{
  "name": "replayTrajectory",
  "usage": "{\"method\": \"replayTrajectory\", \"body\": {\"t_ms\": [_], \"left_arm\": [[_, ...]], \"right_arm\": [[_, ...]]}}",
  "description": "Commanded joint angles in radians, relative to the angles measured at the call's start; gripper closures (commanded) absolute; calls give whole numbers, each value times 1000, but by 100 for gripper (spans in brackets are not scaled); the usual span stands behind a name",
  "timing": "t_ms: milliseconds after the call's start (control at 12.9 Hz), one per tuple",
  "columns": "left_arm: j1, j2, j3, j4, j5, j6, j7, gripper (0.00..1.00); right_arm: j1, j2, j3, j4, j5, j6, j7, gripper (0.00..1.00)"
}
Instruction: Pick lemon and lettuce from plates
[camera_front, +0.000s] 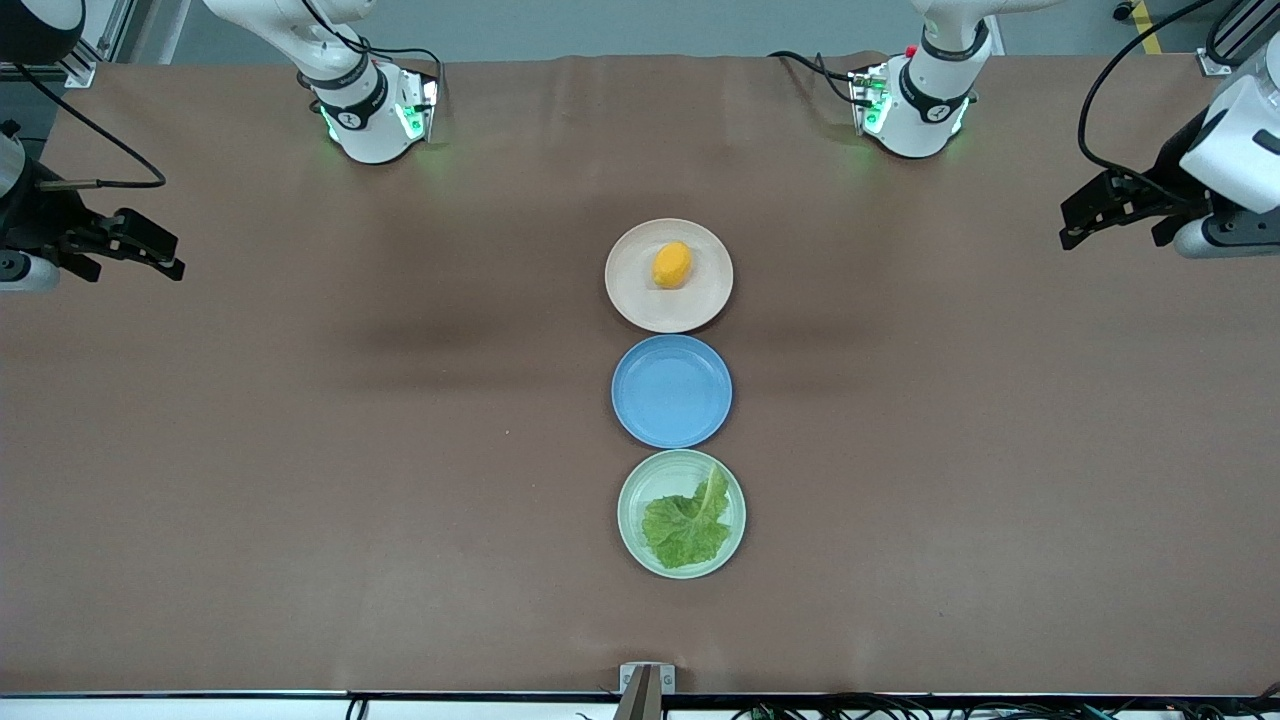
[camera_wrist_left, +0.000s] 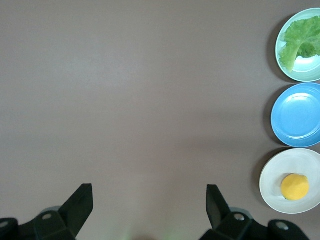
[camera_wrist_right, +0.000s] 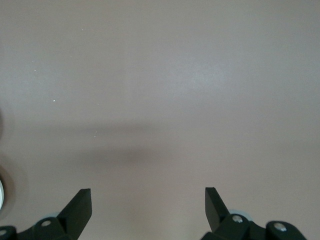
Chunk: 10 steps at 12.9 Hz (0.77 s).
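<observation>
Nearest the front camera, the lettuce (camera_front: 686, 525) lies on the pale green plate (camera_front: 633, 500); next comes the blue plate (camera_front: 671, 390), then the lemon (camera_front: 672, 264) on the beige-pink plate (camera_front: 627, 290). Over bare table at either end, the left gripper (camera_wrist_left: 150, 200) and right gripper (camera_wrist_right: 148, 202) wait, both spread wide and holding nothing.

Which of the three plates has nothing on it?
The blue plate, the middle one. The beige plate holds the lemon; the green plate holds the lettuce.
</observation>
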Motion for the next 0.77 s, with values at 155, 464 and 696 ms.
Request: {"method": "replayTrajectory", "body": {"t_ms": [155, 464, 696], "left_arm": [[-4, 18, -4, 40, 24, -38, 9, 0], [-79, 209, -13, 141, 30, -8, -2, 0], [-133, 344, -16, 149, 28, 199, -13, 0]], "right_arm": [[-8, -25, 2, -33, 13, 1, -13, 0], [-8, -25, 2, -33, 13, -1, -13, 0], [-8, -24, 2, -31, 13, -5, -12, 0]]}}
